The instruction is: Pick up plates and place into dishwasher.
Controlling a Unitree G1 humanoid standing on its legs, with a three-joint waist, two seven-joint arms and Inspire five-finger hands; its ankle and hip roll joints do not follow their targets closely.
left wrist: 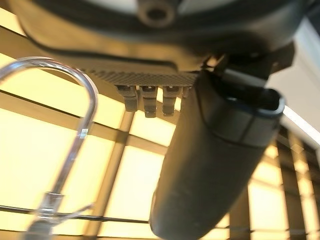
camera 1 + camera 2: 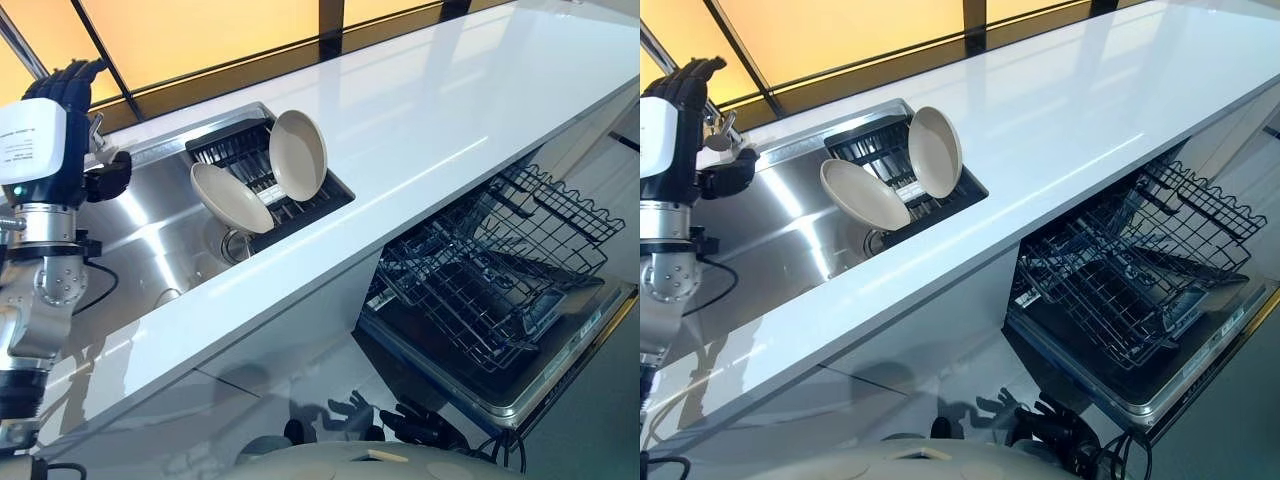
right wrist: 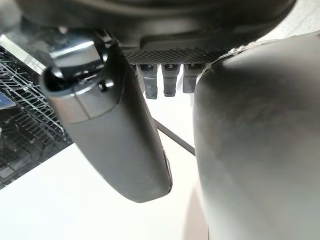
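Observation:
Two beige plates stand in a black drying rack (image 2: pixel 305 205) set in the steel sink (image 2: pixel 150 235). The far plate (image 2: pixel 298 155) stands nearly upright, and the near plate (image 2: pixel 230 198) leans out over the basin. My left hand (image 2: pixel 62 88) is raised at the sink's far left corner, well left of the plates, open and holding nothing. Its thumb (image 1: pixel 215 165) shows against the window. My right hand (image 3: pixel 115 125) hangs low beside the dishwasher, open and empty. The dishwasher (image 2: pixel 520 385) stands open under the counter with its wire rack (image 2: pixel 500 255) pulled out.
A long white countertop (image 2: pixel 450 110) runs from the sink to the far right, above the dishwasher. A curved faucet (image 1: pixel 75 125) rises beside my left hand. Amber-lit windows with dark frames (image 2: pixel 200 30) back the counter.

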